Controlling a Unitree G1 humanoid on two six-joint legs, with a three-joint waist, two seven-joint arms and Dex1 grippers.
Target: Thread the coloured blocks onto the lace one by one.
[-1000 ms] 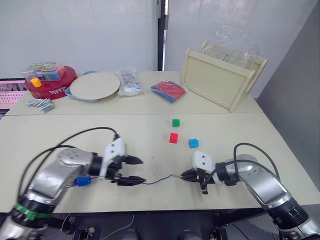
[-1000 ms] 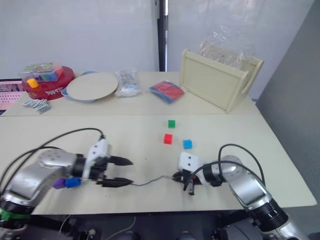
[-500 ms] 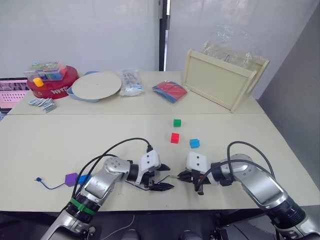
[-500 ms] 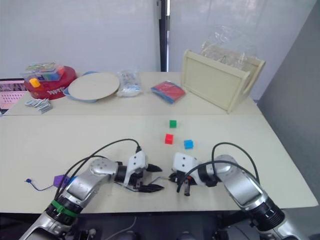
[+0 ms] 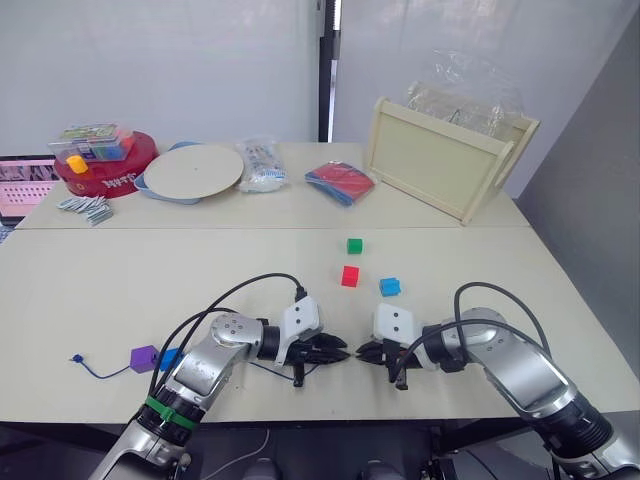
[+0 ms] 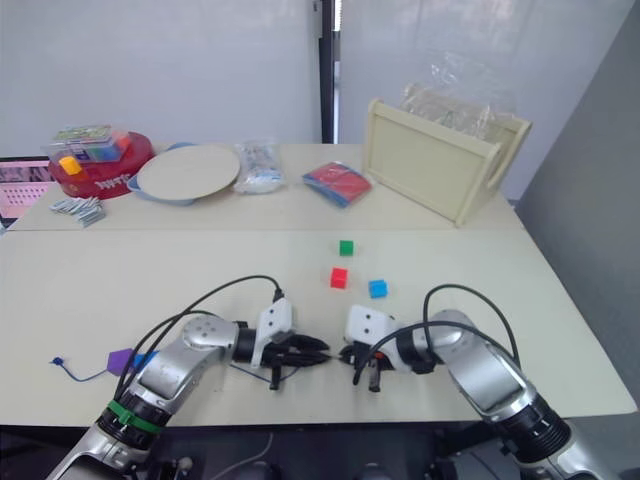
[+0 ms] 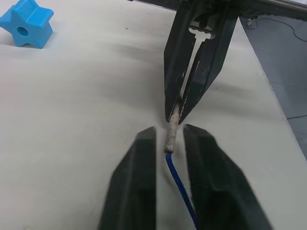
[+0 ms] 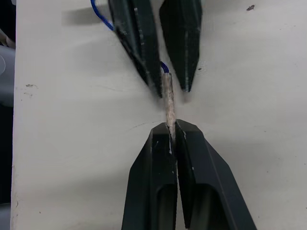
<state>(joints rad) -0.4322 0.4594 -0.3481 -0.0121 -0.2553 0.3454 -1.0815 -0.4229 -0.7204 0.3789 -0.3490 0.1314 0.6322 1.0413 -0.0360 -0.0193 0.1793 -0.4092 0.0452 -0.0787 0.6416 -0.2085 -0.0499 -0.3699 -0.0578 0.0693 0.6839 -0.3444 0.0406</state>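
Pinching the pale tip of the lace between closed fingers, the right gripper sits low over the near table, nose to nose with the left gripper. The left one's two fingers stand slightly apart, flanking the tip just behind the right's hold, with a small gap on each side and not clamped on it. From there the blue lace runs back under the left arm toward the robot's left, ending in a knot on the tabletop. Two blocks lie beside that stretch: one purple block and one blue block, touching each other; whether the cord passes through them cannot be told. Three more blocks lie loose farther out on the table, well apart from the grippers: one green block, one red block and one blue star block. On the far table stand one round plate, one red tub, one wooden tray and one flat red-and-blue packet.
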